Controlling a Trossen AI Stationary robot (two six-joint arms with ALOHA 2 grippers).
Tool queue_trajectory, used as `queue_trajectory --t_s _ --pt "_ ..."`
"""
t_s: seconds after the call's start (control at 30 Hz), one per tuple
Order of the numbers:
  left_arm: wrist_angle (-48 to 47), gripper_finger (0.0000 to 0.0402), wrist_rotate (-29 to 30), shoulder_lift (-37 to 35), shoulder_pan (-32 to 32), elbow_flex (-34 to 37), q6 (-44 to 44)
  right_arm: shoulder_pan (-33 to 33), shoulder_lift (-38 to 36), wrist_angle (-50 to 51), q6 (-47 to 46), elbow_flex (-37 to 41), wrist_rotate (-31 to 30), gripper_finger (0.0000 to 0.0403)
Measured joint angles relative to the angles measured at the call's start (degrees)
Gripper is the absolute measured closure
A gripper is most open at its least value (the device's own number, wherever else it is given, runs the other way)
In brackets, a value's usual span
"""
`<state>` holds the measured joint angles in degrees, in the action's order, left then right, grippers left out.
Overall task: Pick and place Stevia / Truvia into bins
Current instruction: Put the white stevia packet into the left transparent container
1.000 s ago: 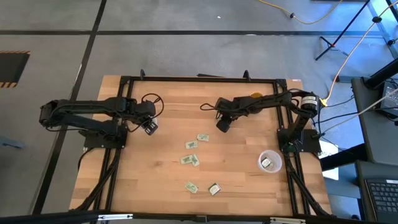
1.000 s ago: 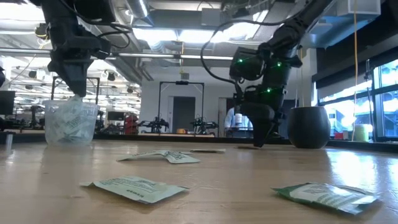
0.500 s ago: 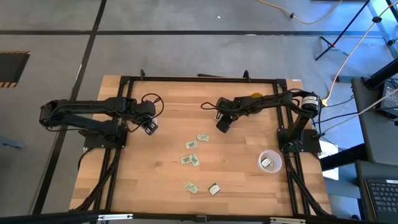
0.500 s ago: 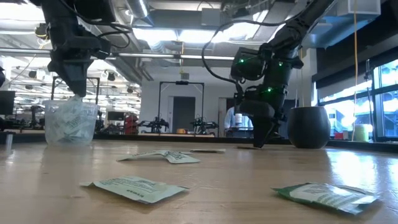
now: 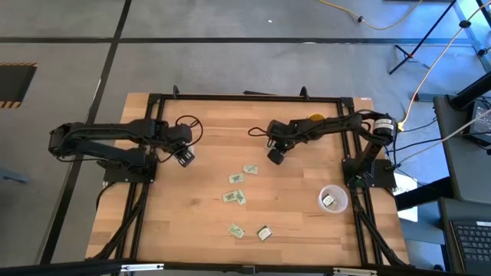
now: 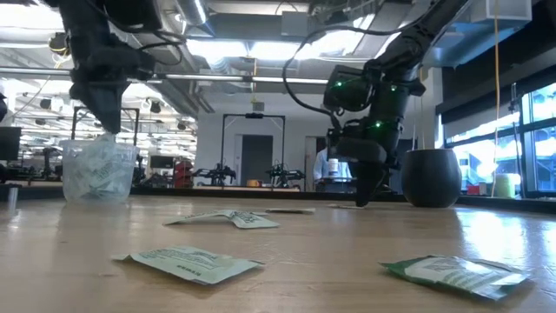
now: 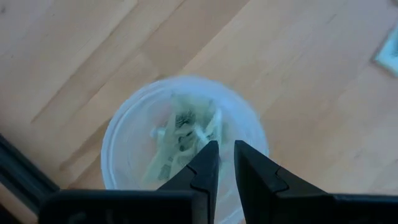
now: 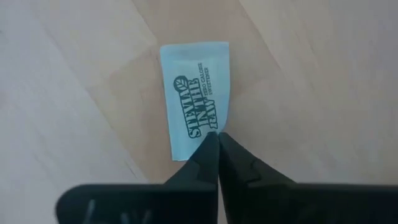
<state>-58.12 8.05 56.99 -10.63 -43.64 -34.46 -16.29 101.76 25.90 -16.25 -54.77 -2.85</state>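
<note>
A small, flat, pale green-white paper Stevia packet (image 8: 196,99), light, limp and best pinched by an edge, was nipped at its near edge by the closed right gripper (image 8: 217,138) at table centre-far, while the slightly parted left gripper (image 7: 225,155) was held empty over the clear round plastic cup (image 7: 124,130) at far left.

loose packets (image 5: 236,197) mid-table, between left cup (image 7: 180,137) and right cup (image 5: 333,199)

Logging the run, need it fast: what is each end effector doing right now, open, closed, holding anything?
Left end effector: slightly open, empty, above a cup of packets.
Right end effector: closed on a Stevia packet.
</note>
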Motion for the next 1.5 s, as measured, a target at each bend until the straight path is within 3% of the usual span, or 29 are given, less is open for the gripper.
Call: queue_trajectory --t_s 0.2,0.53,0.83,1.13,1.5 --pt "2.8 0.0348 0.4 0.0 0.0 -3.8 3.3 0.9 -3.4 0.1 1.1 0.3 -0.6 0.0402" --pt "21.4 0.0314 -1.8 0.0 0.0 -4.0 6.5 8.7 -8.7 -3.7 3.7 0.2 -12.5 0.0403" --pt "36.7 0.0284 -9.2 4.3 0.6 -2.7 5.9 16.9 -12.5 -14.8 12.3 0.0 -22.9 0.0403" --pt "51.9 0.0278 -10.4 14.8 2.0 -2.7 2.0 20.5 -13.0 -19.8 14.7 -1.2 -23.2 0.0403" --pt "59.3 0.0276 -16.8 19.7 2.0 -2.7 1.0 21.8 -13.0 -19.7 15.0 -2.2 -23.1 0.0403"
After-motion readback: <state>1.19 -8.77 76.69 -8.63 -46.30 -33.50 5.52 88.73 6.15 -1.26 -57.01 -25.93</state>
